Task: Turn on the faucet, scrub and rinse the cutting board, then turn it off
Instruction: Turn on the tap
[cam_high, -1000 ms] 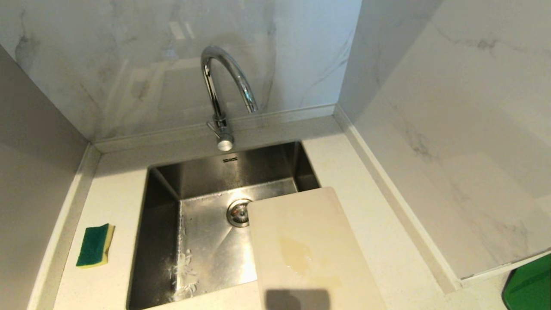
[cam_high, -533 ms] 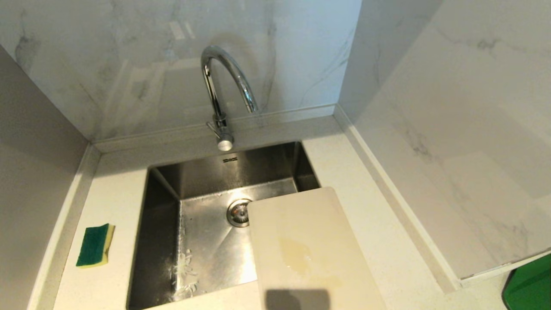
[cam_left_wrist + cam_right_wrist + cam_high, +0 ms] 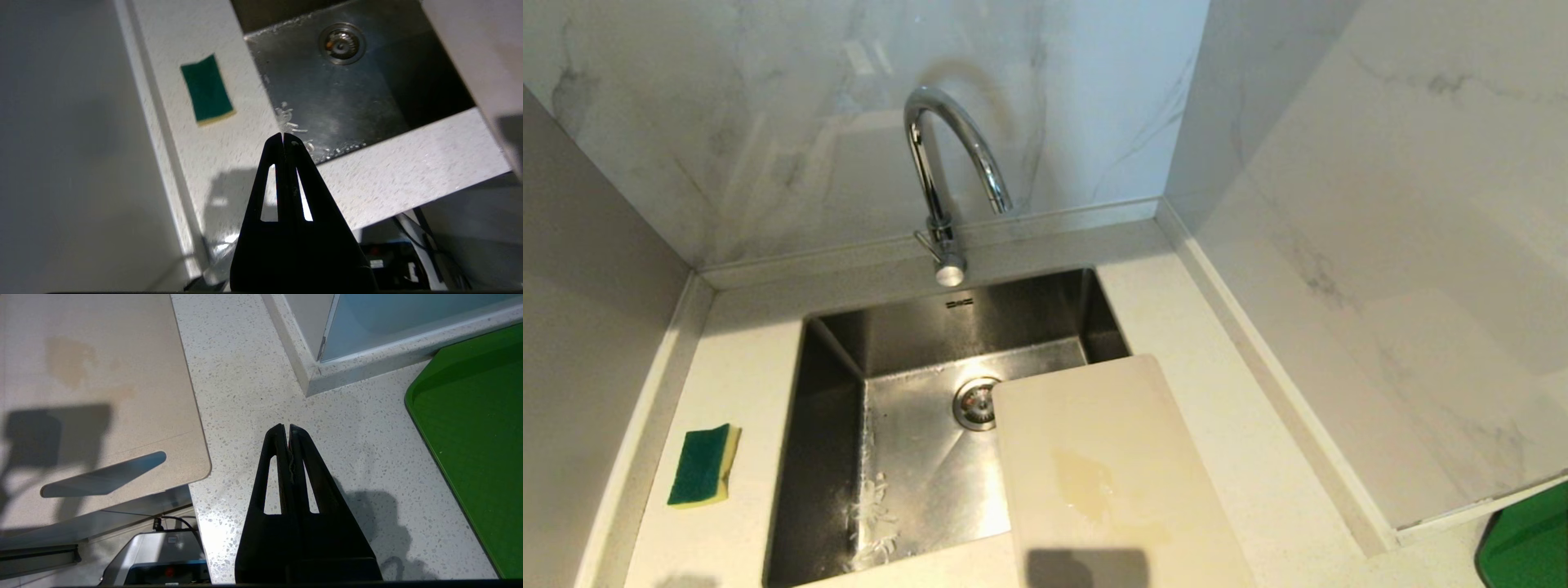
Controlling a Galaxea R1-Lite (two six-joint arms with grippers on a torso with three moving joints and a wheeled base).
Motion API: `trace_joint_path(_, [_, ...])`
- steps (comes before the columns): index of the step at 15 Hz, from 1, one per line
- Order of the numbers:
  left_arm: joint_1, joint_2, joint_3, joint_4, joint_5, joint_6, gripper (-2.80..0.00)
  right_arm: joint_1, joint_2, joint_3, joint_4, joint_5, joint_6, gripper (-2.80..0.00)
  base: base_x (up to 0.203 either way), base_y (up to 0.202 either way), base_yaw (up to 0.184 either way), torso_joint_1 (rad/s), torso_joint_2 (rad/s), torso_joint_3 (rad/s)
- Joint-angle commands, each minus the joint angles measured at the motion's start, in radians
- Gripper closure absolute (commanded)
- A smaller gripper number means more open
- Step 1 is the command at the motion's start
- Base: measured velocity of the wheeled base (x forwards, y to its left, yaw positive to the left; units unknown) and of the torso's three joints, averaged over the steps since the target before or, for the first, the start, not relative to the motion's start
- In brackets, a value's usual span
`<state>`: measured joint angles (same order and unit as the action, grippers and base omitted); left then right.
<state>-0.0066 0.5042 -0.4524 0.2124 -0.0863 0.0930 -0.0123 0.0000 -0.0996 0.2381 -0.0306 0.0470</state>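
Note:
The chrome gooseneck faucet (image 3: 947, 163) stands behind the steel sink (image 3: 907, 482), its round-ended lever (image 3: 949, 271) pointing forward; no water runs. The cream cutting board (image 3: 1103, 482) lies over the sink's right side and the counter, stained yellowish; its slot handle (image 3: 104, 479) shows in the right wrist view. Neither gripper shows in the head view. My left gripper (image 3: 284, 135) is shut and empty above the counter's front edge, by the sink's front left corner. Beyond it lies a green-and-yellow sponge (image 3: 207, 89). My right gripper (image 3: 285, 426) is shut and empty over the counter right of the board (image 3: 90, 375).
The sponge (image 3: 704, 465) lies on the counter left of the sink. Marble walls close the back and right; a grey panel (image 3: 580, 327) stands on the left. A green tray (image 3: 478, 437) sits at the far right. The drain (image 3: 974, 403) is partly under the board.
The scene in the head view is unchanged, apart from a faint shadow that has appeared on the counter at the bottom left.

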Motion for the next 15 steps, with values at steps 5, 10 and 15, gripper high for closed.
trace_joint_path(5, [-0.03,0.831,-0.402,-0.126,-0.229,0.066,0.0,0.0,0.0,0.0,0.0,0.0,0.001,0.0,0.0,0.0,0.0,0.0,0.0,0.0])
trace_joint_path(10, [-0.123,1.283,-0.9,-0.222,-0.248,0.017,0.0,0.0,0.0,0.0,0.001,0.0,0.001,0.0,0.0,0.0,0.0,0.0,0.0,0.0])
trace_joint_path(15, [-0.204,1.561,-1.303,-0.213,-0.098,-0.191,0.0,0.0,0.0,0.0,0.001,0.0,0.001,0.0,0.0,0.0,0.0,0.0,0.0,0.0])
